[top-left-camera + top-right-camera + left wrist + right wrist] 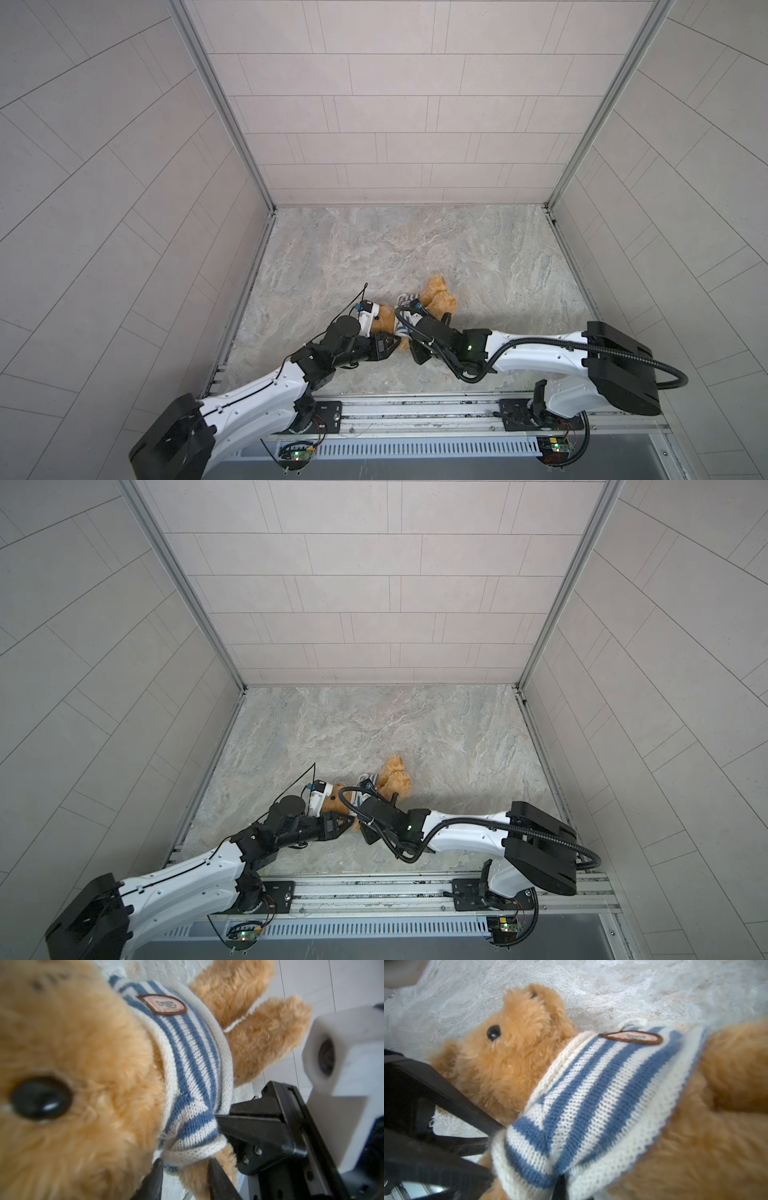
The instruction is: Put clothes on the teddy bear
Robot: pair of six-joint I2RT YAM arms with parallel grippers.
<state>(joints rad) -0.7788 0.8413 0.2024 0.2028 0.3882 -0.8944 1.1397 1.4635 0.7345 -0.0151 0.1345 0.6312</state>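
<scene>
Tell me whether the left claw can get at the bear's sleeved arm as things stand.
Probably yes. The left claw stands open astride that arm of the teddy bear, with nothing between. The right claw, pinching the striped shirt at the sleeve close beside it, leaves little room.

In both top views the left arm [345,340] and right arm [440,336] cover the bear [436,291] mid-body, and the shirt [406,300] is a tiny striped scrap. Left wrist view: face blurred and off the edge, left hand [185,1160] cut off below the fingertips. Right hand [560,1186], just a dark sliver under knit. Badge [631,1038] lettering unreadable.
</scene>
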